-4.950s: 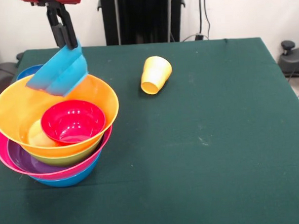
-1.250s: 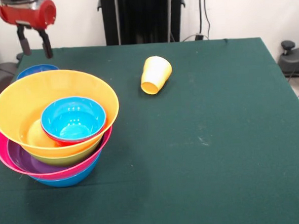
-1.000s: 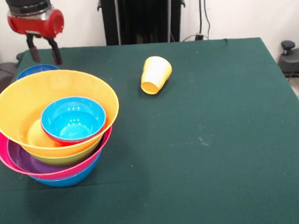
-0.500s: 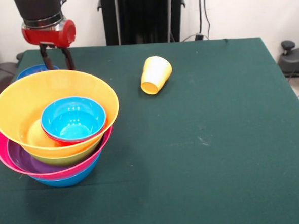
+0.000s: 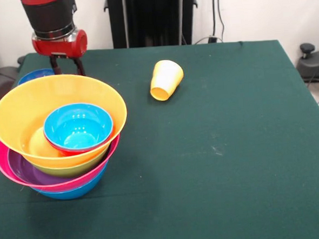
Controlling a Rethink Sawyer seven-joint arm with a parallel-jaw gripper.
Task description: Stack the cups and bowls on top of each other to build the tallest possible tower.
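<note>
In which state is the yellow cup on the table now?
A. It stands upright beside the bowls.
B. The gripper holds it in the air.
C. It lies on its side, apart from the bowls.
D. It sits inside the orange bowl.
C: the yellow cup lies tipped on the green table, open end toward the camera, well clear of the orange bowl.

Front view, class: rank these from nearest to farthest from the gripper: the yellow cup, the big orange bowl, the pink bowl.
Measured from the gripper:
1. Orange bowl: its far rim sits just in front of the gripper, top of the stack.
2. Pink bowl: lower in the same stack, towards the picture's bottom left.
3. Yellow cup: lying on its side, well off to the picture's right.
</note>
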